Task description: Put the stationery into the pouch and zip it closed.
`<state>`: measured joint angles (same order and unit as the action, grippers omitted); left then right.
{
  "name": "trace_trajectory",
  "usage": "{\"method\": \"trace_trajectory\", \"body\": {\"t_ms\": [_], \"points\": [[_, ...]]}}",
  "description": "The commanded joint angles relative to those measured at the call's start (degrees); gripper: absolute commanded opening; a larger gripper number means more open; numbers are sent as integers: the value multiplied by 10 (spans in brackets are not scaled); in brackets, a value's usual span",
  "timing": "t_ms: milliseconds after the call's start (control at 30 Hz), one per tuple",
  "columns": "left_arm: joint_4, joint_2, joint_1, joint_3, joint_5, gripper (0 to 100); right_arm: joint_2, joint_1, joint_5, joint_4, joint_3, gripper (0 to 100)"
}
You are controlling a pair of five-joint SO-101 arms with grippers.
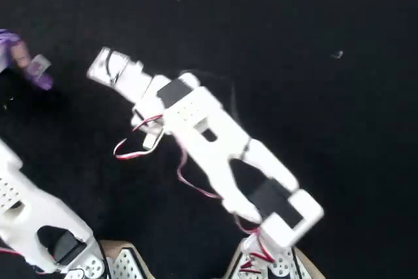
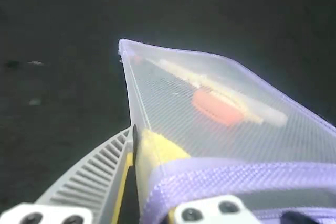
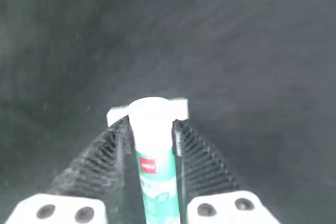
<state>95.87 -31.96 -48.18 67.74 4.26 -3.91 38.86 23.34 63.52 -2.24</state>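
- The right arm starts from its base at the near edge of the table and stretches almost straight, slanting toward the far left. Loose wires loop below its wrist.
- The right gripper sits at the far end of that arm. Its ribbed fingers are closed on a glue stick, one on each side.
- The left arm stands bent at the near left corner and runs off the left edge.
- The left gripper is clamped on the edge of the pouch.

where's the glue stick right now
The glue stick is held in the right gripper over the black table, left of centre in the high view, near the pouch at the left edge.
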Motion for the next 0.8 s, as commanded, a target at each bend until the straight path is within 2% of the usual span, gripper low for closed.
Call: {"method": "trace_trajectory", "body": {"t_ms": [0,167,333,533,767], "points": [[43,22,76,52,-2,30,153,-34,-25,3,33,11],[50,49,157,53,29,30,313,-63,-34,-12,0,11],[50,103,268,15,50,30,444,-98,-34,-91,-87,11],[50,160,390,-69,101,30,584,-114,-44,-224,-235,11],[49,171,454,-103,115,30,703,-112,-126,-451,-406,11]]}}
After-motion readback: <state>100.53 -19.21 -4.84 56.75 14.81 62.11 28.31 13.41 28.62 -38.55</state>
